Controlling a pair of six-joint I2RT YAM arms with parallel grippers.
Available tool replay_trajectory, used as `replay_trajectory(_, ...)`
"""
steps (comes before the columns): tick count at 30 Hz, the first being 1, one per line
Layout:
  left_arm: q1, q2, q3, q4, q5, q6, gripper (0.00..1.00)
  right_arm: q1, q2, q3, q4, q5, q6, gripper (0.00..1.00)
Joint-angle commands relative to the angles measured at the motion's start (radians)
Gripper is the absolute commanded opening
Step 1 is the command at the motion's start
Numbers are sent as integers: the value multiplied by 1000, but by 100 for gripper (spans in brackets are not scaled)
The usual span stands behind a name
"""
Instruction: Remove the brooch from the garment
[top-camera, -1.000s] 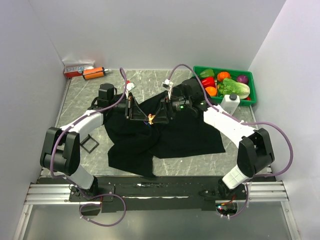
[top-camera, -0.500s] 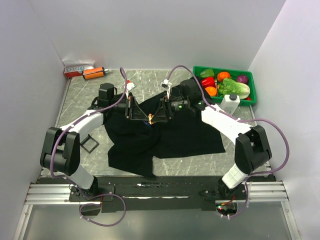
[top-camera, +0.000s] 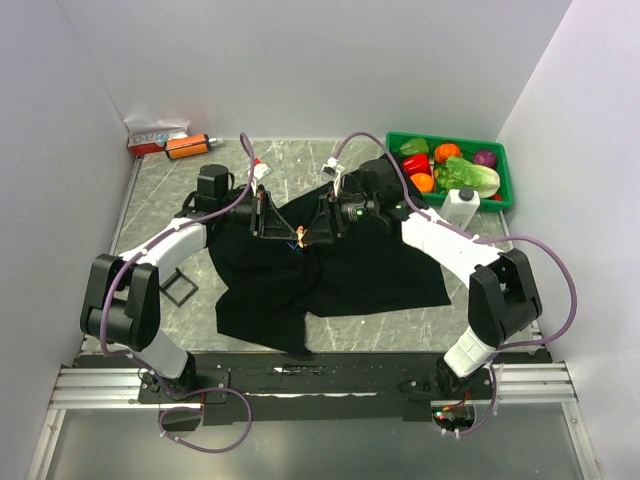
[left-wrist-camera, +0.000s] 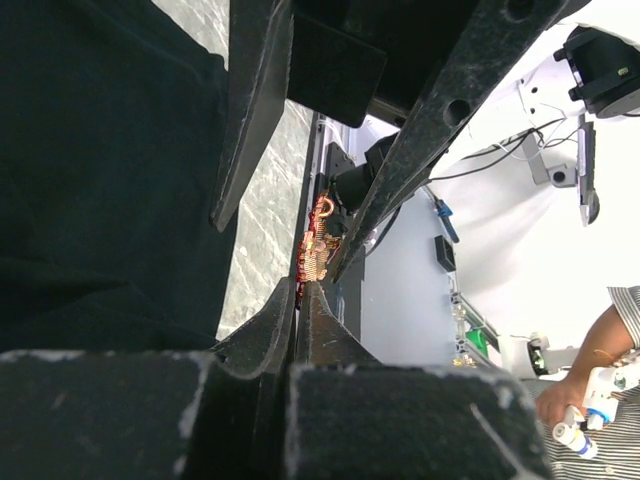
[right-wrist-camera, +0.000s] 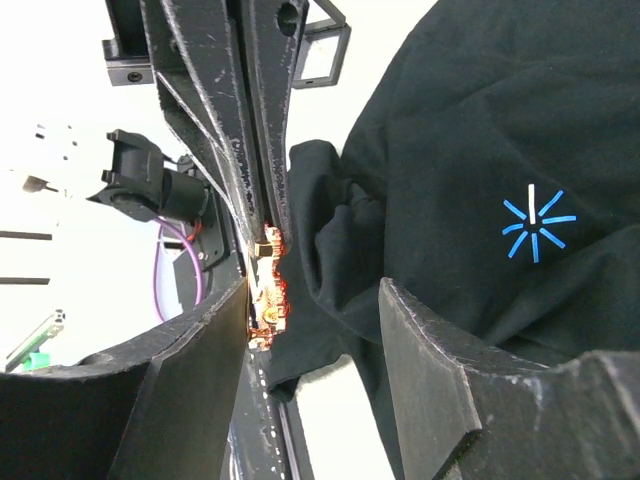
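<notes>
Even, bright light from overhead is seen in the top view, and only soft shadows are cast. The garment (top-camera: 340, 270) is rendered as near-featureless black. In both wrist views the nearest foreground is blurred, and the pale background is washed out.

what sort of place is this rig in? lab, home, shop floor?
Probably a robot lab test cell: plain white walls box in a marble-patterned table, and a green bin of plastic-looking vegetables sits there like a prop.

The black garment (top-camera: 360, 270) lies rumpled across the tabletop (top-camera: 300, 155). The tiny orange-tan brooch (top-camera: 302, 238) is held above it in the left gripper's fingertips.
</notes>
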Motion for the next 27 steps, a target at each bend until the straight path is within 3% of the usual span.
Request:
replay_trajectory(1,-16,-45,61,-59,42,81,1,-11,24,-7,19,42,18,61)
replay_trajectory(23,-34,-49,150,-287,23,324,1,-60,70,-7,33,94,118,61)
replay_trajectory(26,-34,-49,147,-307,-38,338,1,-75,52,-19,79,64,138,63)
replay_trajectory(27,-36,-48,145,-318,-59,345,1,-78,43,-19,122,-11,142,67)
